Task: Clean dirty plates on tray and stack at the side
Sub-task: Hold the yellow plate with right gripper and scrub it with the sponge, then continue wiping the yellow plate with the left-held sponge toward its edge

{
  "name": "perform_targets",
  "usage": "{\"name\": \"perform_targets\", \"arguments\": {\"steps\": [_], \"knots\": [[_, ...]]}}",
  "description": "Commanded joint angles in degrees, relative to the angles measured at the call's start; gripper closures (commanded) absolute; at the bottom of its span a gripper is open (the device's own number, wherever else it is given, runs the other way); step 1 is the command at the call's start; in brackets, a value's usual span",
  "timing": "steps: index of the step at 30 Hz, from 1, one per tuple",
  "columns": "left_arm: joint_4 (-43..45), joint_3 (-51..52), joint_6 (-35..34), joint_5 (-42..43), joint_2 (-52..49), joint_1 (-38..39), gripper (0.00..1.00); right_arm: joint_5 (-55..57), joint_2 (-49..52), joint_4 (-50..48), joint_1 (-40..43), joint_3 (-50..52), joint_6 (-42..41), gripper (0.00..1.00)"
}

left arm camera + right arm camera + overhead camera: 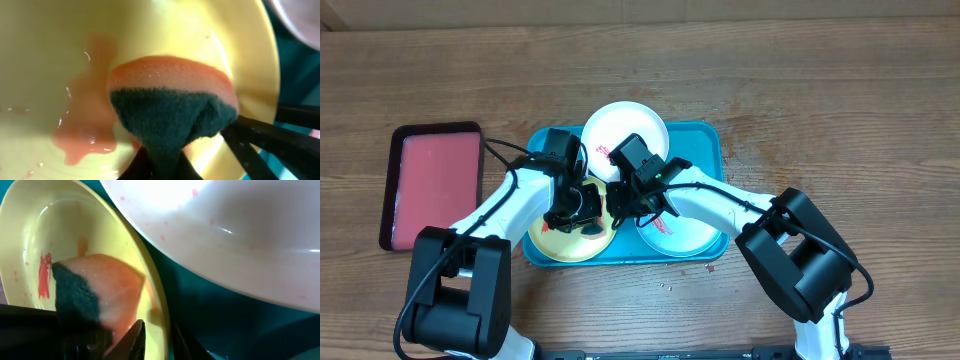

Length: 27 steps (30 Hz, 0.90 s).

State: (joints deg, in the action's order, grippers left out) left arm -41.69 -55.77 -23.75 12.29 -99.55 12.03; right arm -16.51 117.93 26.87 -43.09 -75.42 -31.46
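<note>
Overhead: all three plates sit on the tray [712, 140]. The white plate [625, 128] is at the back, the yellow-green plate [565, 243] front-left and the light-blue plate [678, 232] front-right. Nothing is stacked beside the tray. The pink-red tray [430, 185] lies off to the left on the table [840, 90]. I'd call it early: first plate under scrub, two more to clean, then the stacking. The left claw [582, 212] and right claw [628, 205] are close together over the yellow-green plate.

Left wrist: the left claw [161, 167] is clamped on a sponge [170, 115], green scouring face toward the camera, orange foam pressed into the plate's bowl. A watery red smear [82, 137] sits just beside the sponge, not wiped off yet. The right claw's dark fingers [270, 137] come in at the plate's rim.

Right wrist: the right claw [157, 330] is nearly closed, one finger inside the yellow-green rim and one outside. It reads as a pinch steadying the plate (outer contact is hard to confirm). A red streak shows in the bowl past the sponge. The white plate is just beside it, speckled pink.
</note>
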Motion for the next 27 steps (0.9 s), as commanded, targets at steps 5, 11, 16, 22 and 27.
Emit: {"name": "perform_targets", "arguments": {"steps": [5, 11, 16, 22, 27], "knots": [[-0.70, 0.55, -0.48, -17.51, -0.52, -0.11, 0.96, 1.46, 2.01, 1.03, 0.20, 0.46, 0.20, 0.79], [-3.13, 0.55, 0.50, -35.21, -0.52, -0.11, 0.96, 1.46, 2.01, 1.66, 0.44, 0.46, 0.37, 0.79], [-3.67, 0.37, 3.19, -42.91, -0.52, -0.11, 0.96, 1.46, 2.01, 2.08, 1.20, 0.46, 0.37, 0.80], [-5.35, -1.40, 3.13, -42.58, -0.44, -0.11, 0.96, 1.44, 2.01, 2.40, 1.44, 0.46, 0.37, 0.81], [-7.37, -5.88, 2.95, -26.64, -0.04, -0.11, 0.96, 1.42, 2.01, 2.29, 1.44, 0.46, 0.37, 0.81]]}}
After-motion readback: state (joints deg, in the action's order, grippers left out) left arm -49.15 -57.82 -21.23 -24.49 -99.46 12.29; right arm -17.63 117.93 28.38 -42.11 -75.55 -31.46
